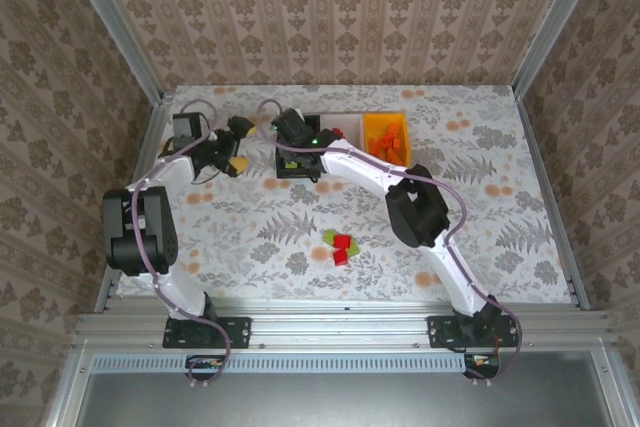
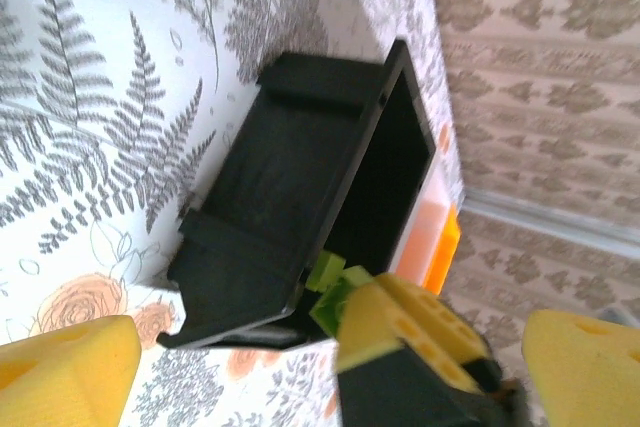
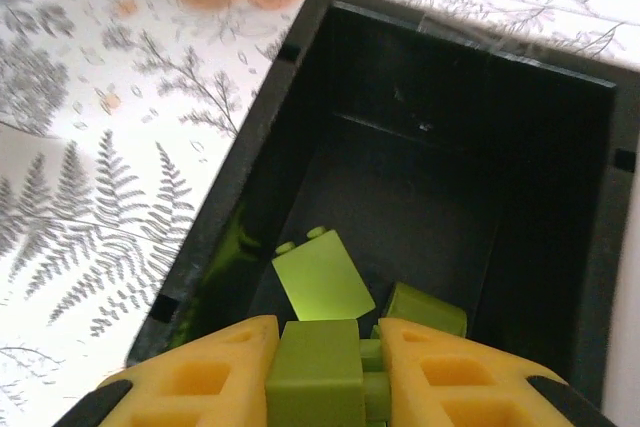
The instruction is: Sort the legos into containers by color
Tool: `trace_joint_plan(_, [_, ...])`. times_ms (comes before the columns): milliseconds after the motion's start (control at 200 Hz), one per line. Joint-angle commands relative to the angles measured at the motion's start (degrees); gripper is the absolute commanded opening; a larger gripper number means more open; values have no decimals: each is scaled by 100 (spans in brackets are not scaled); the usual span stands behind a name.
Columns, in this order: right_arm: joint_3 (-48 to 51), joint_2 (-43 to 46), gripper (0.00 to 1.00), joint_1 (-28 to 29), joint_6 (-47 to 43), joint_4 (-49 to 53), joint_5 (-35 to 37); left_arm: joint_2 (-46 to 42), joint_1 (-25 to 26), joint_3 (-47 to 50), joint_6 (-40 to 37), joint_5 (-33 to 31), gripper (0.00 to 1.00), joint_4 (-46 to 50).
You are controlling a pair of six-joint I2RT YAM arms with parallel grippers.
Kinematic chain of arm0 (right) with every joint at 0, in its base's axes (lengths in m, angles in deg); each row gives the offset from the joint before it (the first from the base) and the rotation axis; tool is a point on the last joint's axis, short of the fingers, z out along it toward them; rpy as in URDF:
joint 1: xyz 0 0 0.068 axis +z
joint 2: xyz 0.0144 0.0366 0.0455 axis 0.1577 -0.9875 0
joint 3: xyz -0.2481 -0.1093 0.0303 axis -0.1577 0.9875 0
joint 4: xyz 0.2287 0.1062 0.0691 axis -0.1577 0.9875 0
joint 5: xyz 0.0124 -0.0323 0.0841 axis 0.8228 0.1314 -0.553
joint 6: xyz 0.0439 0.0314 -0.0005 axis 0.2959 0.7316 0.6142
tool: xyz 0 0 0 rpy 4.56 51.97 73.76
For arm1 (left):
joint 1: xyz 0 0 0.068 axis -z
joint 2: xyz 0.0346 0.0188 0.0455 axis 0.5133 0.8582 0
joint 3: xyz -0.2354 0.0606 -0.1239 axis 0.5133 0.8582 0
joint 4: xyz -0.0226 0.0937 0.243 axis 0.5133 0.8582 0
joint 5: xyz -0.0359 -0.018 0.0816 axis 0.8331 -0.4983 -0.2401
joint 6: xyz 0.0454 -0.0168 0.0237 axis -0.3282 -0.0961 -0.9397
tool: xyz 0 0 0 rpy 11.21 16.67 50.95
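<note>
My right gripper (image 3: 325,347) is shut on a yellow-green lego (image 3: 318,377) and hangs just over the black container (image 3: 440,77). Two more yellow-green legos (image 3: 322,277) lie on that container's floor. From above, the right gripper (image 1: 293,130) sits over the black container (image 1: 300,169), with the white container (image 1: 352,117) and the orange container (image 1: 400,119) in a row to its right. My left gripper (image 1: 236,145) is open and holds nothing, just left of the black container (image 2: 280,227). A small cluster of red and green legos (image 1: 341,245) lies mid-table.
Orange legos lie in the orange container and a red one (image 1: 338,132) in the white container. The left wrist view looks across at the right gripper's yellow finger (image 2: 410,322) by the black container's rim. Patterned walls close in the table at the back and sides.
</note>
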Motion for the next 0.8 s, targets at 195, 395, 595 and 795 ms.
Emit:
trace_joint_plan(195, [-636, 192, 51, 74, -174, 730, -205, 16, -137, 79, 402, 345, 100, -456])
trace_joint_plan(395, [891, 1686, 54, 236, -158, 508, -211, -107, 67, 92, 419, 368, 100, -504])
trace_joint_plan(595, [4220, 3631, 58, 586, 377, -48, -96, -64, 788, -10, 205, 308, 100, -232])
trace_joint_plan(795, [5767, 4353, 70, 783, 1023, 234, -733, 89, 1424, -265, -213, 247, 100, 199])
